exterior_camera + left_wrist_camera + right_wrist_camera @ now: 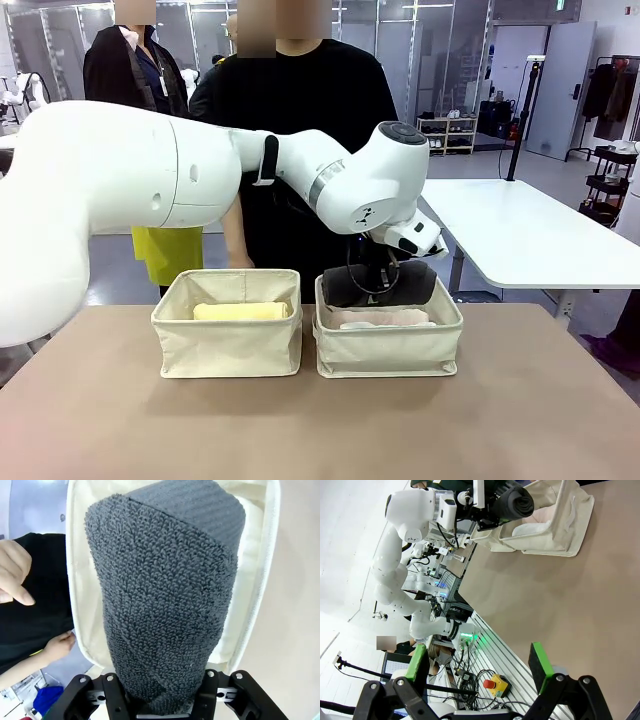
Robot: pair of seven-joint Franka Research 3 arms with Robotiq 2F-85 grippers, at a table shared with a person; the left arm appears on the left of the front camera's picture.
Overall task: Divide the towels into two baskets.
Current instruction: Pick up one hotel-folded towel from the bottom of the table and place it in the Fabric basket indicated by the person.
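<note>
At about nine o'clock on the table (520, 420) sits the left basket (228, 345), holding one yellow towel (240, 312) lying flat along its length. Just beside it at three o'clock, close but not clearly touching, sits the right basket (390, 350). In its near half lies a pink towel (385, 317), with a strip of white towel (385, 325) showing at its front edge.

The left arm reaches across from nine o'clock and its left gripper (372, 283) hangs over the right basket, clamped on the middle of the grey towel (380, 283). The left wrist view shows the jaws pressed into the roll's sides, the roll lying roughly level along the basket's length. The grey towel sits at rim height, above the back half of this basket.

Behind the baskets at twelve o'clock stands a person (300, 110), whose hand (15, 572) hovers near the basket's rim in the left wrist view.

The right gripper (480, 667) is spread wide and empty, well apart from the baskets.

Risks, as I judge them: released here, the grey roll could land on the pink one and roll, or catch the soft rim and tip out. It would also leave three towels on one side, an uneven split. The nearby hand could get bumped.
</note>
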